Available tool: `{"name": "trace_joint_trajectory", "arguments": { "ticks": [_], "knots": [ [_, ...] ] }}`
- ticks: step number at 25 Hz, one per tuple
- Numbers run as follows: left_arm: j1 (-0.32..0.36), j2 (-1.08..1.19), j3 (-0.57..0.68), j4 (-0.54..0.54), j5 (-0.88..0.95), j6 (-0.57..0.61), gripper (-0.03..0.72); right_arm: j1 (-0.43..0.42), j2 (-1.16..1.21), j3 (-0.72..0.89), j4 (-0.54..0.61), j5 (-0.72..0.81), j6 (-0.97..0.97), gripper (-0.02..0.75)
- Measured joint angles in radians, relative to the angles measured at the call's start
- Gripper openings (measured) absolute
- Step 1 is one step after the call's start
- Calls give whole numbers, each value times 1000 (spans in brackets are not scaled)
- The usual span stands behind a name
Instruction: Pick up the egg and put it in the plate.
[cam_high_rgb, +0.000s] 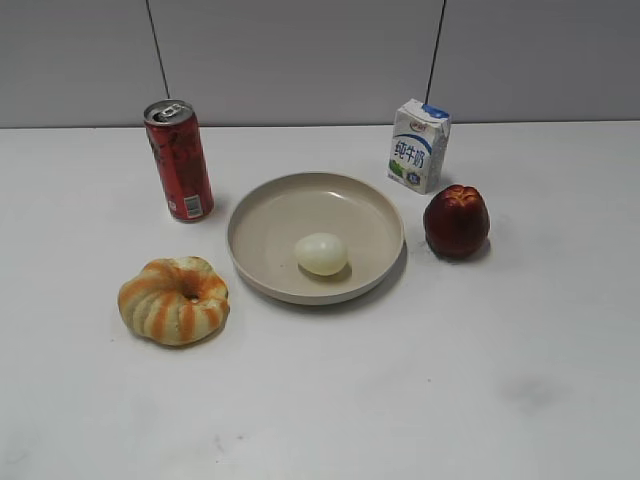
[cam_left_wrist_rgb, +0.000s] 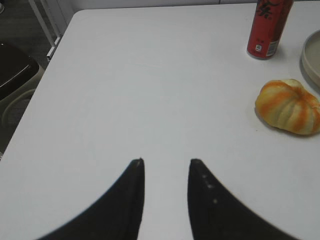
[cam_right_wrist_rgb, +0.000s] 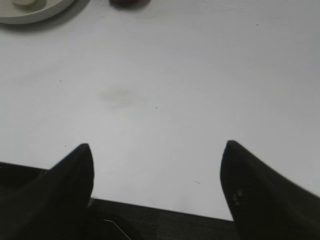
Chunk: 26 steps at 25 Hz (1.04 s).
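The pale cream egg (cam_high_rgb: 321, 254) lies inside the large beige plate (cam_high_rgb: 270, 215) at the table's middle, toward the plate's front. The plate's rim shows at the right edge of the left wrist view (cam_left_wrist_rgb: 311, 57) and at the top left of the right wrist view (cam_right_wrist_rgb: 35, 17), where the egg's edge (cam_right_wrist_rgb: 22, 2) just shows. Neither gripper appears in the exterior view. My left gripper (cam_left_wrist_rgb: 166, 161) is open and empty over bare table, left of the bread. My right gripper (cam_right_wrist_rgb: 156, 146) is wide open and empty at the table's front edge.
An orange-striped ring-shaped bread (cam_high_rgb: 174, 299) lies front left of the plate. A red can (cam_high_rgb: 179, 160) stands behind it. A milk carton (cam_high_rgb: 419, 145) and a dark red fruit (cam_high_rgb: 457, 221) stand right of the plate. The table's left edge (cam_left_wrist_rgb: 35, 95) and front edge (cam_right_wrist_rgb: 165, 207) show.
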Motion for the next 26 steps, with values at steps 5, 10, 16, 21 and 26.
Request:
{"name": "trace_joint_trajectory", "arguments": {
  "ticks": [5,10,16,21,26],
  "knots": [
    [0,0,0,0,0,0,235,-2,-30,0,3,-1,0,575],
    [0,0,0,0,0,0,235,-99,-123,0,11,-2,0,573],
    [0,0,0,0,0,0,235,-223,-255,0,12,-2,0,573],
    [0,0,0,0,0,0,235,-231,-264,0,13,-2,0,572],
    [0,0,0,0,0,0,235,-231,-264,0,13,-2,0,572]
  ]
}}
